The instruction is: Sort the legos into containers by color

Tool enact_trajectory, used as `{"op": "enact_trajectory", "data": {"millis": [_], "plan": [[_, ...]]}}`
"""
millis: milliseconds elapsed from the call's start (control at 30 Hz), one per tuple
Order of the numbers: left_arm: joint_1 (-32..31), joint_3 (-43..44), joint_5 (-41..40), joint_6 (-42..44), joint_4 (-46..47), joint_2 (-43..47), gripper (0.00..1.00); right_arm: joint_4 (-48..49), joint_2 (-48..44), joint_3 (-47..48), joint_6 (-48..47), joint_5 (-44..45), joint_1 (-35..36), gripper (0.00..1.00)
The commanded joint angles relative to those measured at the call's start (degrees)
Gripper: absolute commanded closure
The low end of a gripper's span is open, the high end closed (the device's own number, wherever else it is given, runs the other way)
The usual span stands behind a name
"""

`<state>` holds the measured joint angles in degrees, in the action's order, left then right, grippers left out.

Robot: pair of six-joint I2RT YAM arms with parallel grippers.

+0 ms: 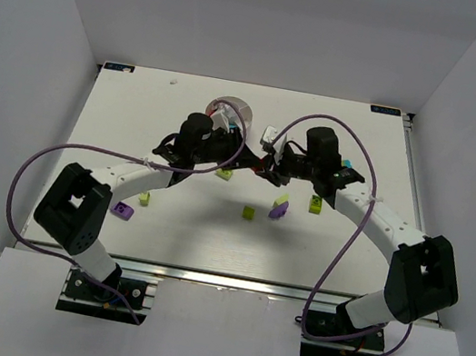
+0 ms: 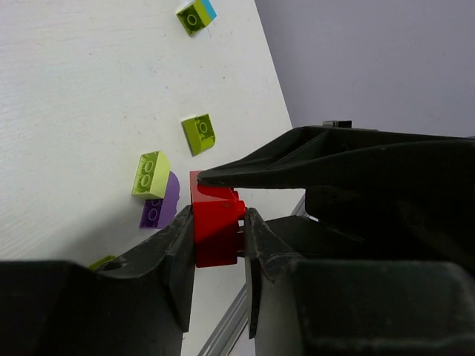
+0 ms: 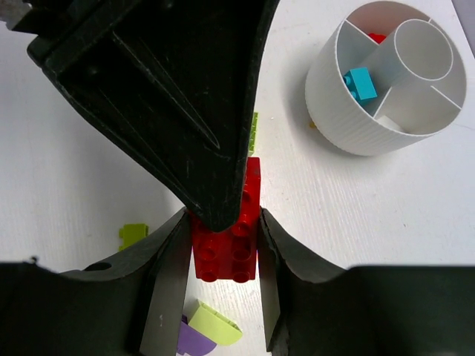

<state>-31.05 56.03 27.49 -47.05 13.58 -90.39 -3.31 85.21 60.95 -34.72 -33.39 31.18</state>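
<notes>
The left gripper (image 2: 218,216) is closed nearly all the way, its two jaws pressed flat against opposite sides of a red brick (image 2: 215,245); the right gripper (image 3: 223,228) is a little wider and is opening around the same red piece at the other end, so one dark finger of each arm lies across the other's wrist view; in the top view the two meet above the middle of the table (image 1: 191,234), the brick lifted clear of it. Whether this is one brick or two stuck together I cannot tell; the right wrist view shows a studded block with a thinner red part beyond it.

The piece looks light, hard and glossy; it should neither bend nor crush, but smooth plastic can slip or twist between the pads, so the flat side walls are the place to hold, not the studs or a corner; if the arms pull against each other, it may pop free suddenly.

Just beyond stands the white dish (image 3: 349,119), upright, a cyan brick (image 3: 360,83) in one wedge and a bit of red (image 3: 376,37) in another; the red wedge is the likely goal.

Loose legos lie scattered on the table: a lime one (image 1: 250,212), a lime-and-purple pair (image 1: 279,208), a purple one (image 1: 124,211) near the left arm.
</notes>
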Motion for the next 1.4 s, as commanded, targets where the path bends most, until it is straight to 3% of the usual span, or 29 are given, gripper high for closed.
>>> {"op": "enact_trajectory", "data": {"millis": [0, 33, 67, 100, 200, 367, 433, 500, 533, 567, 700, 933, 1367], "plan": [[-0.15, 2.41, 0.12, 1.86, -1.36, 0.74, 0.82, 2.70, -2.06, -0.04, 0.79, -0.19, 0.37, 0.56], [-0.15, 3.72, -1.98, 2.83, -4.41, 1.09, 0.83, 3.65, -2.06, -0.21, 0.88, 0.33, 0.37, 0.44], [0.02, 4.61, -3.48, 5.36, -6.71, 1.53, 0.84, 4.36, -2.15, -0.56, 0.79, 1.64, 0.29, 0.21], [0.89, 6.53, -4.97, 6.60, -8.90, 1.79, 0.87, 4.80, -2.50, -0.83, 0.88, 2.27, 0.02, 0.11], [5.18, 9.09, -10.25, 9.42, -18.13, 2.15, 1.00, 5.59, -3.29, -1.79, 1.58, 4.73, -1.55, 0.11], [13.37, 18.73, -16.84, 14.34, -29.92, 0.31, 1.00, 5.34, -4.35, -3.29, 0.97, 4.92, -5.41, 0.11], [15.57, 23.40, -20.71, 18.12, -34.56, -3.20, 1.00, 3.94, -4.61, -3.56, 0.88, 2.11, -6.48, 0.18], [16.54, 30.61, -23.51, 21.64, -37.04, -6.27, 1.00, 3.40, -4.70, -3.55, 2.02, -0.09, -7.71, 0.52], [16.63, 32.80, -24.14, 22.69, -38.62, -9.34, 1.00, 3.40, -4.88, -3.64, 2.37, -0.62, -8.06, 0.92], [16.72, 34.92, -25.02, 23.57, -39.33, -10.76, 1.00, 3.40, -5.05, -3.90, 2.72, -1.06, -8.24, 1.00], [16.63, 44.93, -28.00, 26.12, -41.18, -17.09, 1.00, 4.19, -6.28, -5.31, 3.34, -1.07, -8.50, 1.00], [16.72, 52.24, -29.51, 26.92, -42.24, -24.39, 1.00, 4.72, -6.55, -6.02, 3.87, -0.98, -9.56, 1.00], [16.72, 49.44, -24.59, 25.51, -39.69, -26.15, 1.00, 4.89, -6.02, -6.02, 4.40, -1.59, -10.52, 1.00]]}}
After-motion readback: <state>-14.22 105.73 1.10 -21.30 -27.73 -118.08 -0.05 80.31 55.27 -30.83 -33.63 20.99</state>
